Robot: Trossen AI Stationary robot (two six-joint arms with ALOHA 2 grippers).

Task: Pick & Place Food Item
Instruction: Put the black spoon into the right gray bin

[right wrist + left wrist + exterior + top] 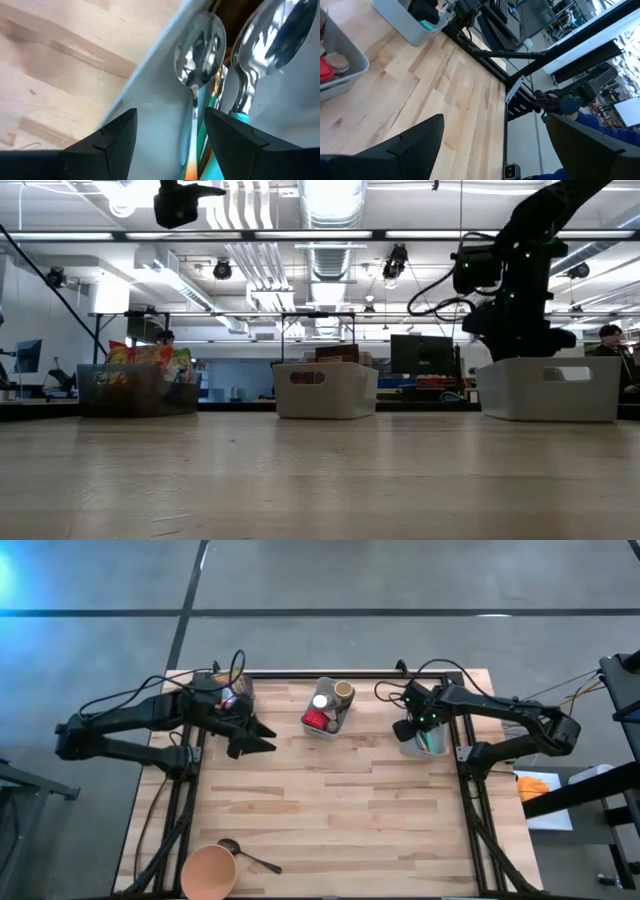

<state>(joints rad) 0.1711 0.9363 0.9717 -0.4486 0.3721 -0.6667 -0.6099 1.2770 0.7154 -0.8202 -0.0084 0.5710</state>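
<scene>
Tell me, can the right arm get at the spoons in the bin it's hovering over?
Probably yes. The right tool sits directly over the white bin, fingers apart, with a spoon showing between them and nothing covering it.

The counter [330, 790] is made of light wooden planks and stands on a grey concrete floor [320, 580] that has dark lines across it. Behind it, the room is a large open workshop with an exposed ceiling, where silver ducts [330, 205] and long strip lights [250, 235] hang. Far at the back, there are dark monitors [422, 355] on desks and a person [608, 340] at the right edge.
</scene>
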